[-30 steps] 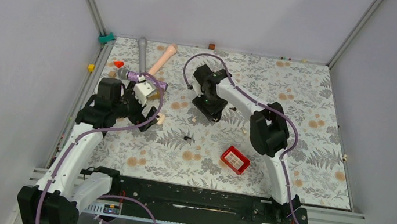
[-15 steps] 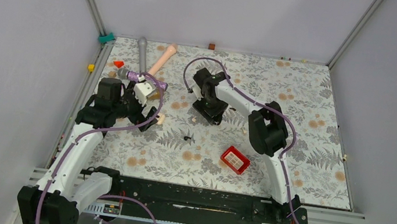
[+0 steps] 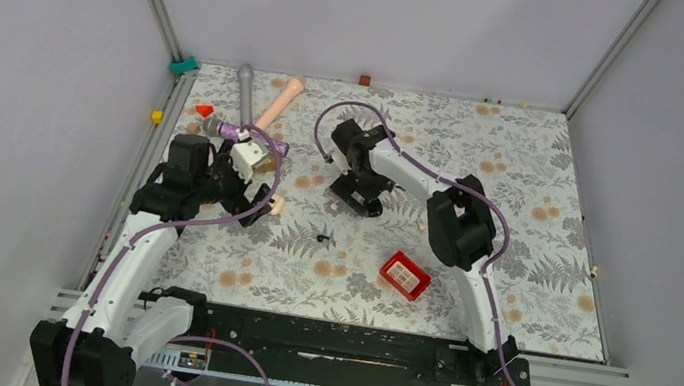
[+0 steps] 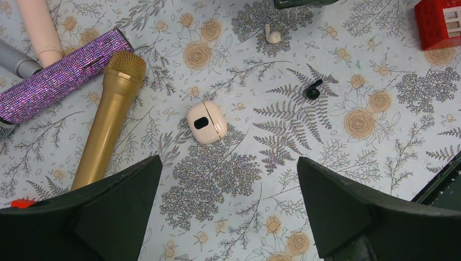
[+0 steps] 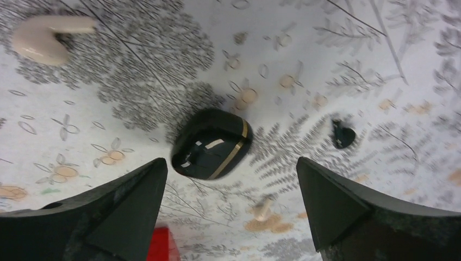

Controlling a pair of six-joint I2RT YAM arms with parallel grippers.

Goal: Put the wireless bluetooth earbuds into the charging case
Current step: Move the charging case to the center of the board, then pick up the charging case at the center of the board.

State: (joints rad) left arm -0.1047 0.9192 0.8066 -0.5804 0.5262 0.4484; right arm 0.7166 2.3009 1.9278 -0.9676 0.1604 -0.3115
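Where top view hides it, right wrist shows black case [image 5: 212,144].

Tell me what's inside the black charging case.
Nothing inside can be seen: the black charging case lies shut, so its interior is covered. A cream earbud and a black earbud lie loose outside it, apart from it.
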